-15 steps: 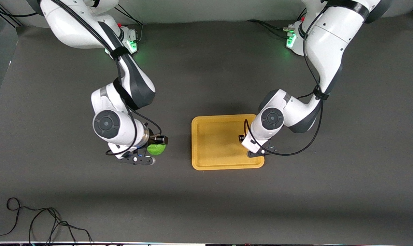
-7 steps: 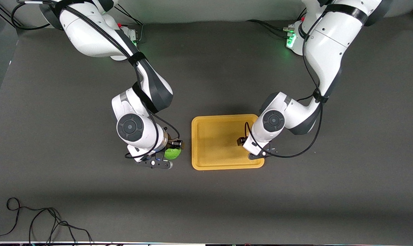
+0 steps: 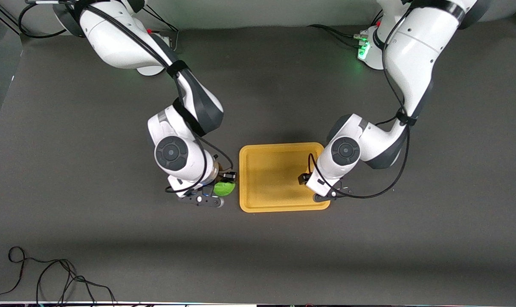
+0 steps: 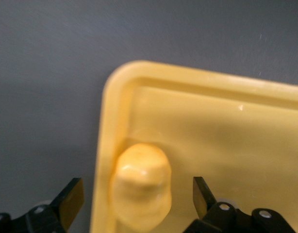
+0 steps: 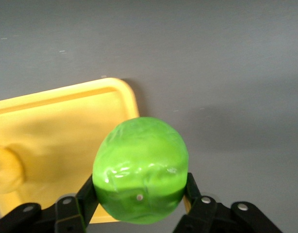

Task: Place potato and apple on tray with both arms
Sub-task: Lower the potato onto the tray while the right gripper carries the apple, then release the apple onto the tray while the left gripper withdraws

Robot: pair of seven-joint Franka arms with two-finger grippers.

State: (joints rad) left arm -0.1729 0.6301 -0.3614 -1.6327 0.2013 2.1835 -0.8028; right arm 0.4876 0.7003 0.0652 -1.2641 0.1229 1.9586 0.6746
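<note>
The yellow-orange tray (image 3: 271, 170) lies mid-table. My right gripper (image 3: 224, 187) is shut on the green apple (image 3: 224, 189) and holds it in the air just outside the tray's rim at the right arm's end. In the right wrist view the apple (image 5: 139, 170) sits between the fingers, with the tray (image 5: 57, 131) past it. My left gripper (image 3: 311, 183) is over the tray's end toward the left arm. In the left wrist view it (image 4: 138, 199) is open, with the potato (image 4: 141, 187) lying in the tray (image 4: 226, 141) against the rim, between the spread fingers. The front view hides the potato.
A loose black cable (image 3: 49, 277) lies on the table near the front camera at the right arm's end. The dark grey table surface (image 3: 390, 238) surrounds the tray.
My right arm has carried the apple sideways across the table up to the tray's rim. My left arm has barely moved over the tray.
</note>
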